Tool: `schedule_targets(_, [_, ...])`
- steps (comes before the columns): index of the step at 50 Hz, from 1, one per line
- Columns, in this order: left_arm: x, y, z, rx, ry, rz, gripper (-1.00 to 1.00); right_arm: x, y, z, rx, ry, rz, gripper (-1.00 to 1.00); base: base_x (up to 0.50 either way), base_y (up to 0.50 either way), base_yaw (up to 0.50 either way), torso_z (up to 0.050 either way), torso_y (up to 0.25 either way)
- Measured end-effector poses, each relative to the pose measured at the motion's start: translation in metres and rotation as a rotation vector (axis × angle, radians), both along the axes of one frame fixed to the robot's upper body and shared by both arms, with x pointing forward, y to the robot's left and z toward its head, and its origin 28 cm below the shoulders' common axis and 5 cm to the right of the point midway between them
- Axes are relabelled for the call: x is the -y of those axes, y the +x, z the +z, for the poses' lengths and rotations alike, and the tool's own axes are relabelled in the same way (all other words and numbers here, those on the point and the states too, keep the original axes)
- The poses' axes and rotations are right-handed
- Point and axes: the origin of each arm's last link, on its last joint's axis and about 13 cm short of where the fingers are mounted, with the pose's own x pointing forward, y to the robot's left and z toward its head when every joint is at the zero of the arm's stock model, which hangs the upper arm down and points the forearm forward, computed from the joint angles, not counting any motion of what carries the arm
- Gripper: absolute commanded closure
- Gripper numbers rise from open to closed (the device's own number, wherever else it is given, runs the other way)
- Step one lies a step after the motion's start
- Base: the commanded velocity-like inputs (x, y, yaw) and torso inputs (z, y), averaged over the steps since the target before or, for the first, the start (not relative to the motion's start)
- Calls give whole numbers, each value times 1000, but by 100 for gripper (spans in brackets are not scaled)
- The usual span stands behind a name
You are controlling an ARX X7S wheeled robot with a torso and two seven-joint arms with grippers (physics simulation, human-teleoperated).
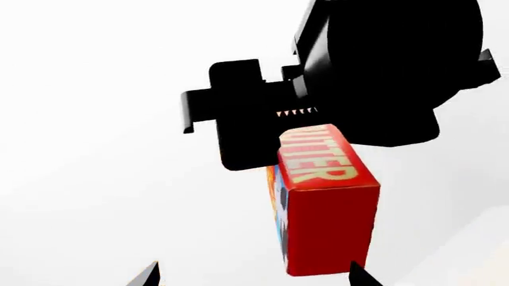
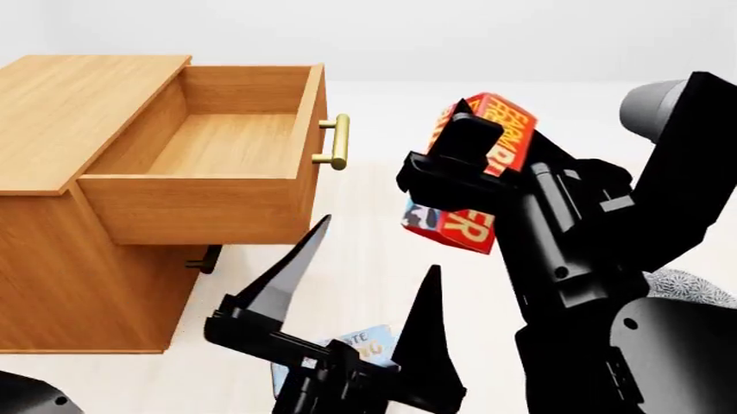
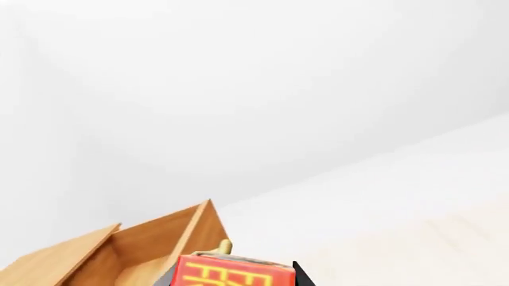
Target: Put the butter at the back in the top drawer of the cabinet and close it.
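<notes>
My right gripper [image 2: 472, 168] is shut on the butter [image 2: 498, 129], a red-and-orange box held tilted in the air to the right of the cabinet [image 2: 81, 259]. The top drawer [image 2: 219, 142] stands pulled open, its plain wood interior bare, its brass handle [image 2: 337, 142] facing the butter. My left gripper [image 2: 374, 250] is open and empty, low in front of the cabinet, fingers pointing up. The left wrist view shows the butter [image 1: 330, 220] in the black right gripper [image 1: 263, 119]. The right wrist view shows the butter [image 3: 230, 275] beside the open drawer [image 3: 159, 250].
A pale blue-and-white box [image 2: 366, 343] lies on the light floor beneath my left gripper. A dark handle of a lower drawer [image 2: 205, 259] shows under the open drawer. A grey patterned thing [image 2: 691, 285] lies at the right, behind my right arm.
</notes>
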Motion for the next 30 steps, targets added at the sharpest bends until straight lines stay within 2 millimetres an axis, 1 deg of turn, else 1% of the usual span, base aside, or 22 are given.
schedule_targets(12, [8, 4, -5, 7, 23, -4, -100, -5, 1, 1, -2, -11, 21, 100, 0, 0, 0, 1, 1])
schedule_targets(30, [11, 15, -7, 19, 15, 27, -100, -11, 0, -5, -26, -3, 49, 100, 0, 0, 0, 0, 1])
